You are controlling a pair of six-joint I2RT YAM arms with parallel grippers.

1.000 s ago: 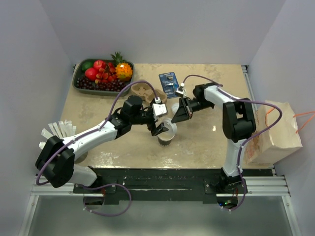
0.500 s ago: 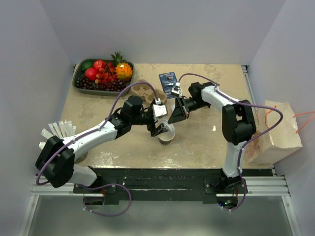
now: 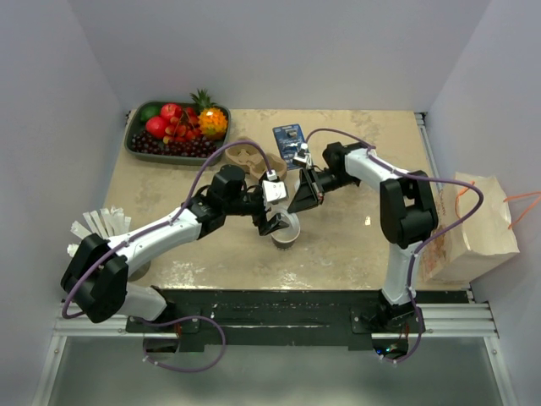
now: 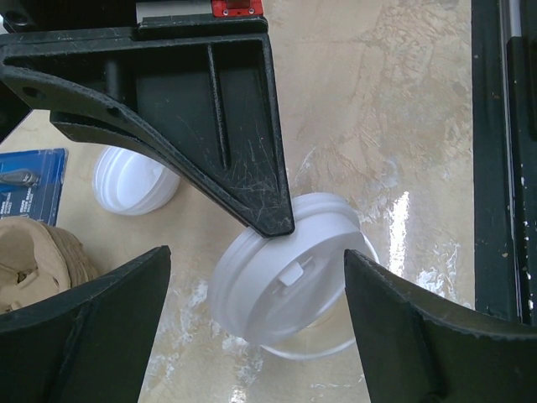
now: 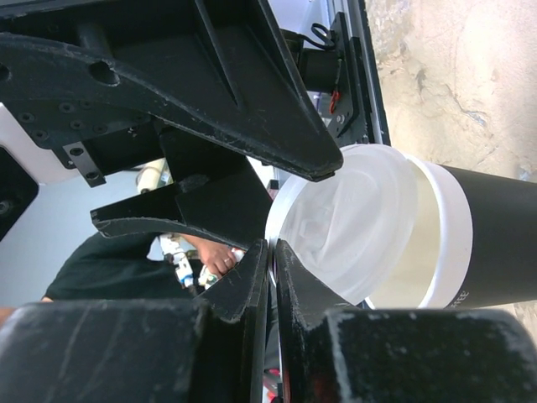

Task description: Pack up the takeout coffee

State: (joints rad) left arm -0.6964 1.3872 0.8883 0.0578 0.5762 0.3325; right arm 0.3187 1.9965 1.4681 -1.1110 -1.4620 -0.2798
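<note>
The takeout coffee cup (image 5: 495, 243), dark with a cream-white rim, stands on the table's middle (image 3: 286, 235). Its white lid (image 4: 289, 277) lies tilted over the cup's mouth, one edge raised. My right gripper (image 5: 273, 245) is shut on the lid's raised rim and reaches in from the right (image 3: 298, 203). My left gripper (image 4: 256, 327) is open wide, and its fingers (image 4: 84, 336) stand on either side of the cup without pressing it. In the top view the left gripper (image 3: 275, 222) hides part of the cup.
A brown pulp cup carrier (image 3: 245, 156) and a blue packet (image 3: 289, 135) lie just behind the cup. Another white lid (image 4: 134, 180) sits beside them. A fruit tray (image 3: 173, 127) is at the back left. A paper bag (image 3: 473, 224) stands off the table's right edge.
My right gripper has shifted a little to the left, carrying the lid further over the cup. The left arm has hardly moved.
</note>
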